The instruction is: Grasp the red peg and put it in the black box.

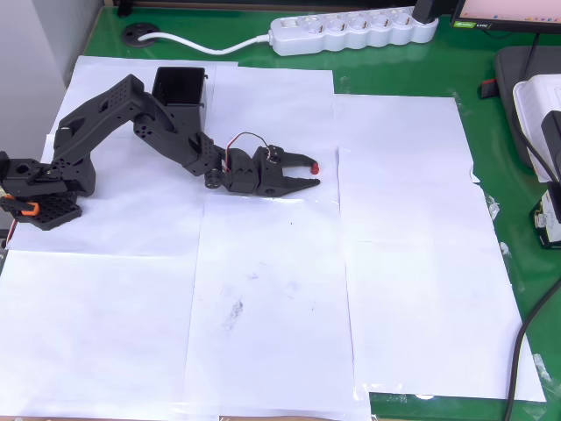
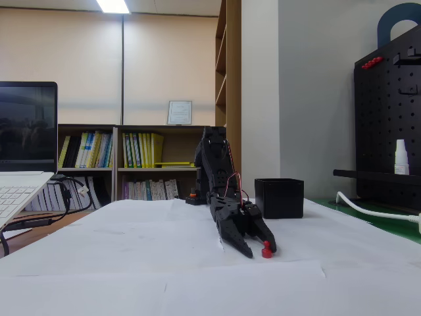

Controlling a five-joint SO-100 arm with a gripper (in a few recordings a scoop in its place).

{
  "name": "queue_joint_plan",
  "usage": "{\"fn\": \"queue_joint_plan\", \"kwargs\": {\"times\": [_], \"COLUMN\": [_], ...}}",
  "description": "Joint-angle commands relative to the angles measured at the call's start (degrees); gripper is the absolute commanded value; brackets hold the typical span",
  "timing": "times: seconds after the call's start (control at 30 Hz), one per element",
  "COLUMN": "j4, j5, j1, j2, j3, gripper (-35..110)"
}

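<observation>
The red peg (image 1: 315, 167) sits on the paper-covered tabletop (image 1: 412, 263) at the tip of the claw (image 1: 313, 174), whose jaws stand narrowly apart; whether they touch it I cannot tell. Tiny, light and hard, it likely slips, so pinch the stem below the head. The black box (image 1: 180, 90) stands well apart

Bright, even ceiling light; sharp focus.

— What stands in the way?
— Only the black box (image 1: 181, 89) behind the arm (image 1: 131, 118); a power strip (image 1: 355, 31) lies far back.
— Free room?
— The papered surface (image 1: 394, 263) lies open ahead.
</observation>
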Motion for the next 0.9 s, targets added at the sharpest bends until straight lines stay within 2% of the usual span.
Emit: {"fn": "queue_joint_plan", "kwargs": {"times": [0.0, 0.7, 0.87], "j4": [0.0, 0.1, 7.6], "j5": [-1.1, -1.1, 1.3], "j1": [-2.0, -2.0, -1.8], "j2": [-2.5, -3.0, -7.5], "j3": [-0.3, 0.2, 0.6], "gripper": [3, 0, 0]}}
